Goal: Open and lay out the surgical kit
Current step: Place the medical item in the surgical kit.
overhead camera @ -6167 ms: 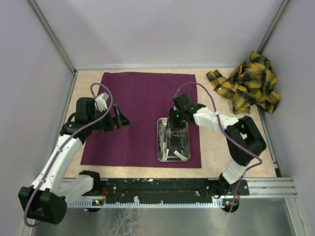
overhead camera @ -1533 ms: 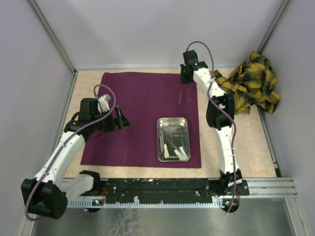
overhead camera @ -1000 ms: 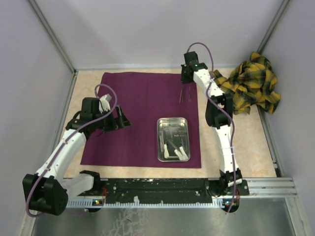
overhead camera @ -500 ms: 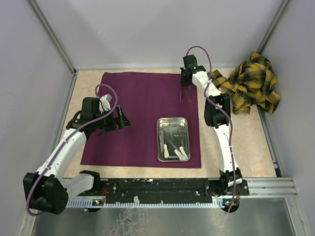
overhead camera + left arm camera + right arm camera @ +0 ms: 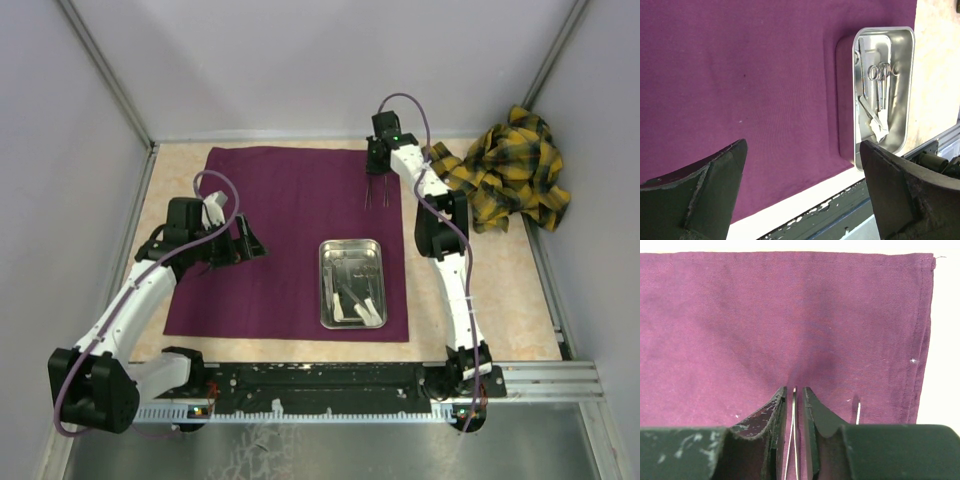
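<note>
Our right fingers (image 5: 817, 435) stand narrowly parted around the forceps (image 5: 794, 430), which lie near the purple cloth's (image 5: 740, 315) far right corner. Our left fingers (image 5: 905, 195) gape wide, holding nothing, over bare cloth left of the tray (image 5: 322, 285).
</note>
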Robot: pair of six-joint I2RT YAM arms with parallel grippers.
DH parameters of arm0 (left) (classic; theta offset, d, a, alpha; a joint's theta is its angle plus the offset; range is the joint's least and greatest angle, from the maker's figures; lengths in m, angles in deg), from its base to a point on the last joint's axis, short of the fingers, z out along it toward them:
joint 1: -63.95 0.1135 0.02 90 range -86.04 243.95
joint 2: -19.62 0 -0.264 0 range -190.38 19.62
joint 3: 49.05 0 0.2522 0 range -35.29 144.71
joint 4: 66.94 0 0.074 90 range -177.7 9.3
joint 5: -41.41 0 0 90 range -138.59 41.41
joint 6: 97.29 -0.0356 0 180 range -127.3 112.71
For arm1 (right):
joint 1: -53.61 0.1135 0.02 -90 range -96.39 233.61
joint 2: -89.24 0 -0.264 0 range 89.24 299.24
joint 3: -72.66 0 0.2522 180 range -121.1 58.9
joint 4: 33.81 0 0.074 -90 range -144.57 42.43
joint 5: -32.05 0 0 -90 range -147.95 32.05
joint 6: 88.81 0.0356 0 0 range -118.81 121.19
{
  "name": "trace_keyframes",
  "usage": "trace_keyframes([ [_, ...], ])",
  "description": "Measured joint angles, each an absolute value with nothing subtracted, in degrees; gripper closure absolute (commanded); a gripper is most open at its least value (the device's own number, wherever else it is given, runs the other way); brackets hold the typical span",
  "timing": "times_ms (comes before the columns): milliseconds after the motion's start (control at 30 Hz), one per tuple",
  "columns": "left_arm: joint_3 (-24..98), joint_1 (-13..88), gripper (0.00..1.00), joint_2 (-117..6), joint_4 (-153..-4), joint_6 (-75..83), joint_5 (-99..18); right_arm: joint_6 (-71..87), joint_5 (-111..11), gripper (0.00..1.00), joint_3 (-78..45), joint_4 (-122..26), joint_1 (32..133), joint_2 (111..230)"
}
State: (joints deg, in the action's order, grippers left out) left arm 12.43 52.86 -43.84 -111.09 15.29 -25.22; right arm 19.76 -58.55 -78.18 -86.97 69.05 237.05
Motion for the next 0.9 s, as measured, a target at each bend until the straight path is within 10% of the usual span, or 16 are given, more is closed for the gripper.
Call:
trace_keyframes([
  [567, 15.6, 53.2, 0.0, -43.1, -112.8, 15.2, -26.1, 19.1, -58.5, 0.49, -78.2, -88.1, 68.8, 234.7],
  [900, 21.0, 53.2, 0.0, -39.2, -116.8, 15.2, -28.8, 19.0, -57.8, 0.34, -56.5, -85.8, 68.8, 208.5],
])
